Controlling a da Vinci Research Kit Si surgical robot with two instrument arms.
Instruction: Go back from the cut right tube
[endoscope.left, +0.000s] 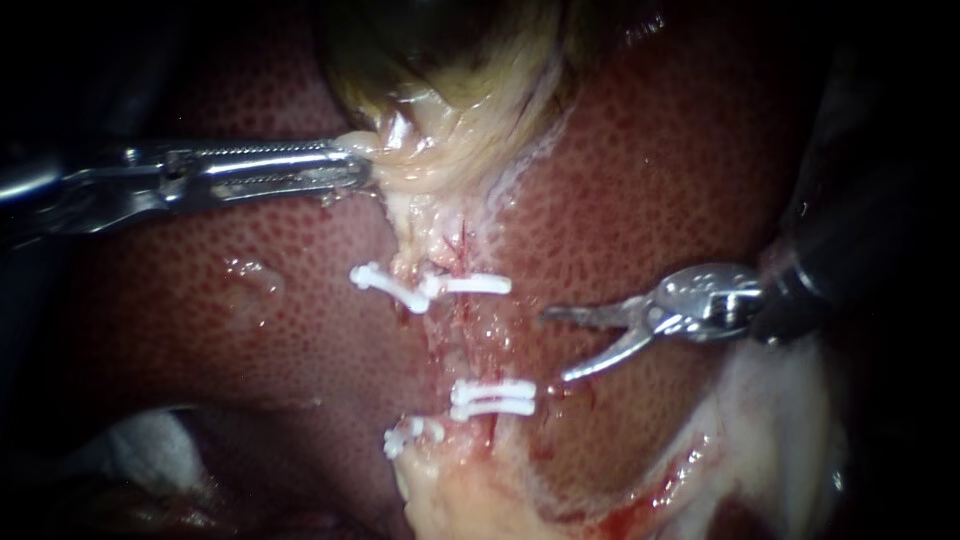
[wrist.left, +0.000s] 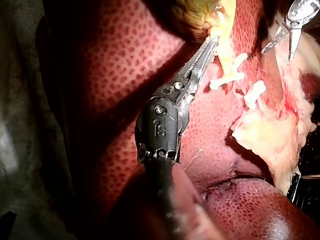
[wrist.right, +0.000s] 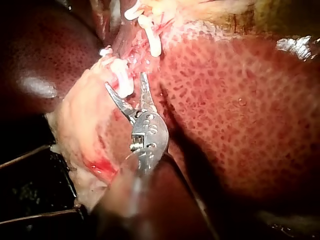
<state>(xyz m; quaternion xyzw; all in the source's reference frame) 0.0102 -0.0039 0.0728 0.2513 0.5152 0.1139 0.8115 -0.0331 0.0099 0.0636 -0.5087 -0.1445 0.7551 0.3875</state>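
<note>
The left instrument (endoscope.left: 362, 165) pinches the lower end of the gallbladder (endoscope.left: 440, 110) between its jaws. The right instrument (endoscope.left: 555, 345) has its jaws spread and empty, just beside the right tube (endoscope.left: 465, 335), which lies between white clips (endoscope.left: 480, 285) on the liver (endoscope.left: 660, 180).

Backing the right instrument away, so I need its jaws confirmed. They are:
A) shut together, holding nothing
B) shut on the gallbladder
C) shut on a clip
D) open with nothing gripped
D: the right instrument shows a clear gap between its two jaws with nothing in it, over the liver beside the lower clips.
</note>
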